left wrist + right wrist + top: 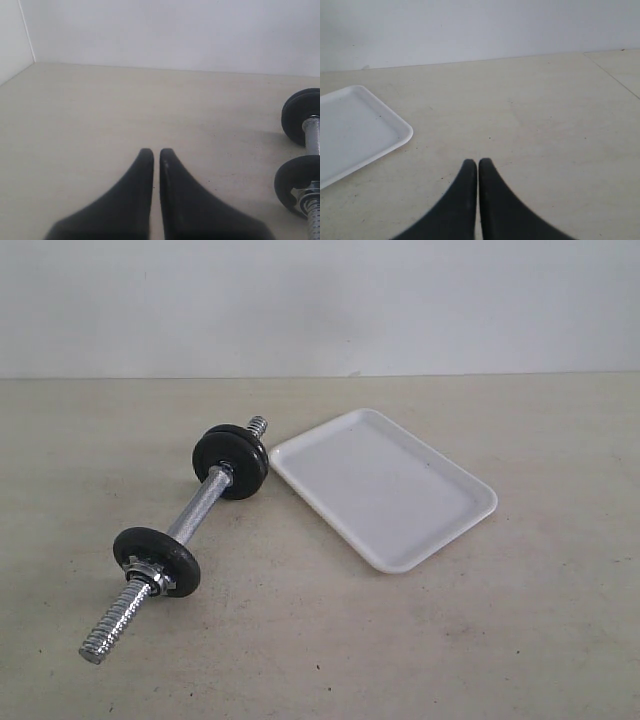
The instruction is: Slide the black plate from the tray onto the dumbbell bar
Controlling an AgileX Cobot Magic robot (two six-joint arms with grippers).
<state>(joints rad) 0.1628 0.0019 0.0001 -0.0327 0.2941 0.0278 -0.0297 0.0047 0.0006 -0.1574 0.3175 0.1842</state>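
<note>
- Left claw (156,152) pressed shut, fingertips together with only a hairline between them, gripping nothing, over bare desk (100,125).
- Right claw (477,162) likewise shut and holding nothing, over the desk near one rounded corner of the tray (355,130).
- Black plate (235,462) off the tray and threaded on the dumbbell bar (195,508) near its far end, standing on edge, with a short threaded stub poking out behind.
- Just beside the left corner of the tray (385,490); touching or apart, cannot tell.
- Rim of the plate looking doubled, perhaps a thinner disc against its back; too small to tell.
- Second black disc (140,548) on the near half of the same bar, a silver nut (163,578) against its outer face and a long threaded end beyond.
- Chrome bar lying diagonally on the desk (450,640), left of the tray.
- White tray flat on the desk, turned at an angle to the desk's edges.
- In the left wrist view, black plate (300,116), bar (314,132) and nutted disc (295,182) well apart from the shut left claw.
</note>
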